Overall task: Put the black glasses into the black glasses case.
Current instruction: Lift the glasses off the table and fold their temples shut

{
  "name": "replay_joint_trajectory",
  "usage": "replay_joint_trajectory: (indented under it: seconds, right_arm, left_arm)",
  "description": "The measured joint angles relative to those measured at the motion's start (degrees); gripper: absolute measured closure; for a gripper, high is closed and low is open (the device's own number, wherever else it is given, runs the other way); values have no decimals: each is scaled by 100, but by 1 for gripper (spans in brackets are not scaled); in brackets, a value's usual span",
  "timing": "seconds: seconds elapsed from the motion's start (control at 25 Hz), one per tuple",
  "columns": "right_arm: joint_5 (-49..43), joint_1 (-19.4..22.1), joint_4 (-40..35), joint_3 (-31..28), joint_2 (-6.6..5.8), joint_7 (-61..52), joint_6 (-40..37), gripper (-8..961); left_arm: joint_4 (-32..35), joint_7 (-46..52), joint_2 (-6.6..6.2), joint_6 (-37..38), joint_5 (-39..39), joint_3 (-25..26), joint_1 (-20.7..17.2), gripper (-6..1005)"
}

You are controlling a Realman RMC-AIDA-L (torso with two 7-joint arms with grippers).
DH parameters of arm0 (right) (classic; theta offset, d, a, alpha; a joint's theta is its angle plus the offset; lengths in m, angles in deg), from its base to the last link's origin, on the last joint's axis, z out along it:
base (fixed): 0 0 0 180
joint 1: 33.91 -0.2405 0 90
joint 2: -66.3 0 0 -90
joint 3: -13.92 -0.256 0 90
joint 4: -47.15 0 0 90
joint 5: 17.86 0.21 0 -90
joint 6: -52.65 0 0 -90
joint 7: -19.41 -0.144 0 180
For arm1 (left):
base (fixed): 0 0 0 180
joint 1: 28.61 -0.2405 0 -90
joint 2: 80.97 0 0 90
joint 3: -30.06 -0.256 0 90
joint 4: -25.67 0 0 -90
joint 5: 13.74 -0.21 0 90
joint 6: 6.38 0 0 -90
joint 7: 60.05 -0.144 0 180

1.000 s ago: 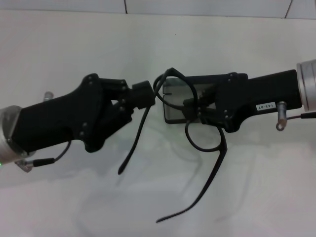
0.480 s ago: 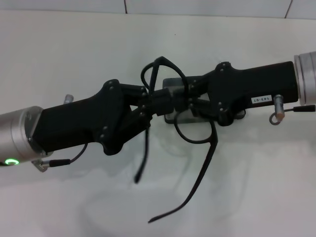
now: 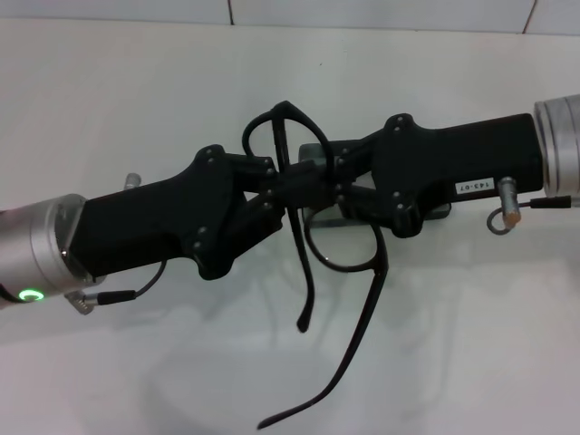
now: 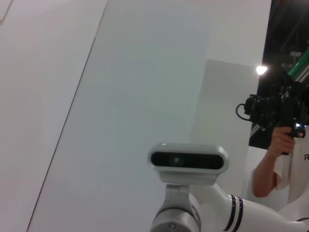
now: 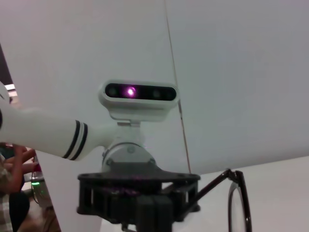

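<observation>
Above the black glasses case point(image 3: 441, 210), both grippers meet at the black glasses point(image 3: 340, 258): left gripper point(image 3: 288, 186) and right gripper point(image 3: 319, 179) fingers each clamp its frame

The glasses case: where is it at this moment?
In the head view the glasses case lies on the table just right of center, mostly hidden beneath the right gripper and the glasses.

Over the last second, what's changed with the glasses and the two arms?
The left claw moved in toward the right claw and met it at the black glasses, which turned so their temple arms hang lower. The right claw keeps its hold over the black glasses case, which hasn't moved.
</observation>
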Motion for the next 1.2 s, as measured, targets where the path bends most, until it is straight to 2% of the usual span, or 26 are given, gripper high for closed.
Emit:
replay_joint_trajectory:
  seconds: [0.76, 1.2]
  right_arm:
    - [421, 84, 59, 50, -11, 129, -224, 902]
    - [477, 139, 425, -151, -11, 340, -166, 925]
  left_arm:
    - [-241, -218, -2, -67, -71, -3, 49, 947]
    - [-236, -197, -1, 249, -11, -9, 45, 946]
